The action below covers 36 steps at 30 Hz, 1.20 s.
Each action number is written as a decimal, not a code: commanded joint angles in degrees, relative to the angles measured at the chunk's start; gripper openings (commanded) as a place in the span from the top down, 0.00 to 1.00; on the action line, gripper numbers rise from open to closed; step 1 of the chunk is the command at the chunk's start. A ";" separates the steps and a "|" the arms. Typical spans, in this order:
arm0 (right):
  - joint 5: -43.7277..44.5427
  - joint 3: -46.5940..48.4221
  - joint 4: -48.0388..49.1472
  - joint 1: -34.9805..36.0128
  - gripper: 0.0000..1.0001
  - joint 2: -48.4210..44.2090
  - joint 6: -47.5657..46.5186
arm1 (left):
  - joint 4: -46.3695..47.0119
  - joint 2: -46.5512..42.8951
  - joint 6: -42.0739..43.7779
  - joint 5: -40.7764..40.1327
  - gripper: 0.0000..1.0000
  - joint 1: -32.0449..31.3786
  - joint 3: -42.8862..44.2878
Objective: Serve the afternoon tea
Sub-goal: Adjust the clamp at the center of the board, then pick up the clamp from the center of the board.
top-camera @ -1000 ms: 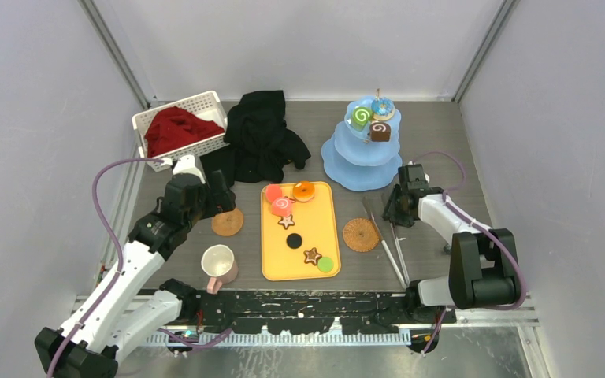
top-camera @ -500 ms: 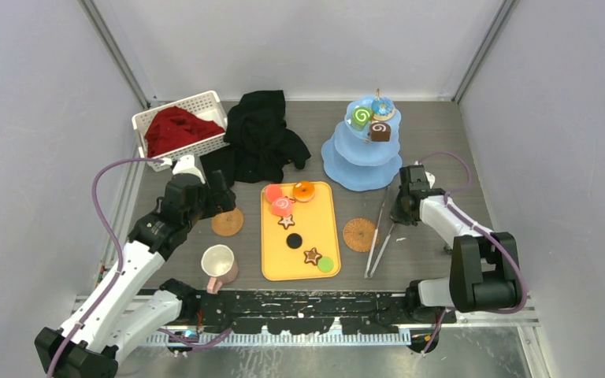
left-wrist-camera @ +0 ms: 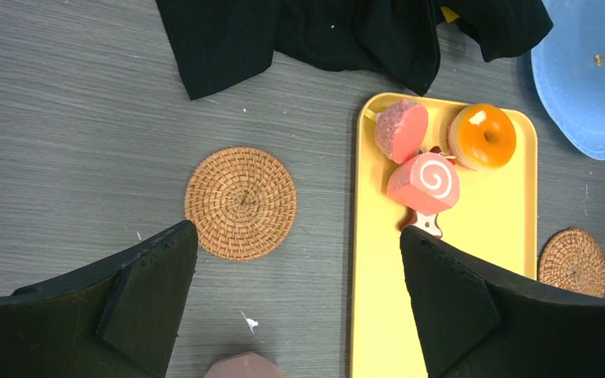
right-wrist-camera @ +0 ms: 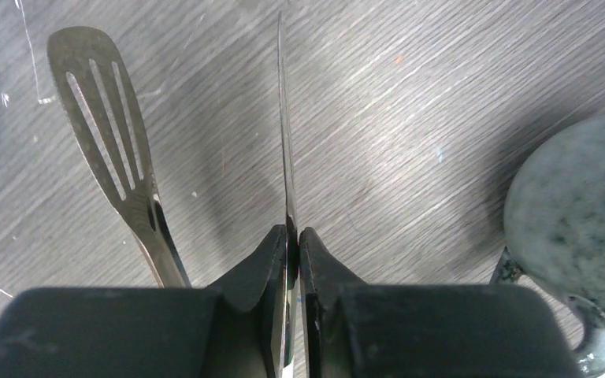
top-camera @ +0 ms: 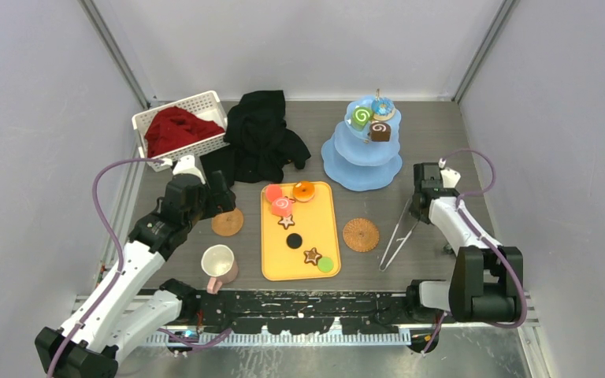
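At 3 o'clock, slick springy tongs (top-camera: 396,236) are pinched by 1 arm in the right gripper (right-wrist-camera: 293,235); the left gripper (left-wrist-camera: 297,234) is held open.

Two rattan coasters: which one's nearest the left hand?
The coaster left of the yellow tray, by the left hand; the other coaster lies right of the tray.

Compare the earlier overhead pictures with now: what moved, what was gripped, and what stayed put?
The right gripper closed on one arm of the metal tongs and carried them rightward, away from the tray. The left gripper, sweets, mug and stand stayed put.
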 commanded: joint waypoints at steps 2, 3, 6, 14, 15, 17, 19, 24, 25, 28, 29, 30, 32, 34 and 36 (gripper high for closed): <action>-0.07 5.11 3.37 -0.96 0.72 0.98 0.60 | 2.32 -0.72 -0.55 0.55 0.00 0.17 -0.28; -0.81 5.23 3.69 -0.96 0.66 0.80 0.18 | 2.03 -0.67 -0.54 0.49 0.01 0.17 -0.11; -1.52 5.87 3.47 -0.96 0.50 0.12 -0.16 | 1.12 -0.79 -0.67 0.46 0.01 0.17 0.04; -7.23 5.01 -0.69 -0.93 0.32 -5.65 -0.10 | 1.01 -1.44 -0.56 1.02 0.01 0.17 -0.47; -8.75 4.08 -0.99 -0.96 0.31 -6.80 0.17 | 0.94 -1.19 -0.54 1.41 0.01 0.16 -0.38; -12.03 2.05 -1.42 -0.95 0.29 -8.84 1.01 | 0.81 -0.48 -0.60 2.08 0.01 0.16 -0.26; -13.79 0.30 -2.11 -0.96 0.25 -10.52 2.39 | 0.72 0.12 -0.67 2.19 0.01 0.17 -0.09; -13.72 -4.78 -2.65 -0.72 0.14 -15.02 6.66 | 0.05 1.37 -1.91 0.33 0.01 0.17 -0.02; -13.76 -5.65 -2.79 -0.59 0.12 -15.23 7.18 | -0.50 1.79 -2.01 0.29 0.01 0.17 0.35; -14.89 -7.40 -2.80 0.39 0.08 -14.30 8.15 | -0.24 2.28 -2.35 0.36 0.01 0.17 0.34; -14.68 -7.86 -2.62 1.38 0.08 -13.88 8.62 | 0.12 2.17 -2.50 0.30 0.01 0.16 0.22; -14.42 -8.00 -2.32 2.56 0.08 -13.38 8.99 | 0.50 1.98 -2.62 0.32 0.01 0.13 0.06; -11.96 -7.69 -2.08 5.90 0.08 -11.89 10.15 | 1.23 1.78 -2.72 0.36 0.00 0.16 -0.29; -8.81 -6.90 -2.37 8.42 0.08 -9.74 11.42 | 1.79 1.75 -2.90 0.59 0.00 0.14 -0.65; -7.50 -6.43 -2.40 9.70 0.10 -7.54 11.80 | 1.92 1.86 -3.03 0.61 0.01 0.17 -0.98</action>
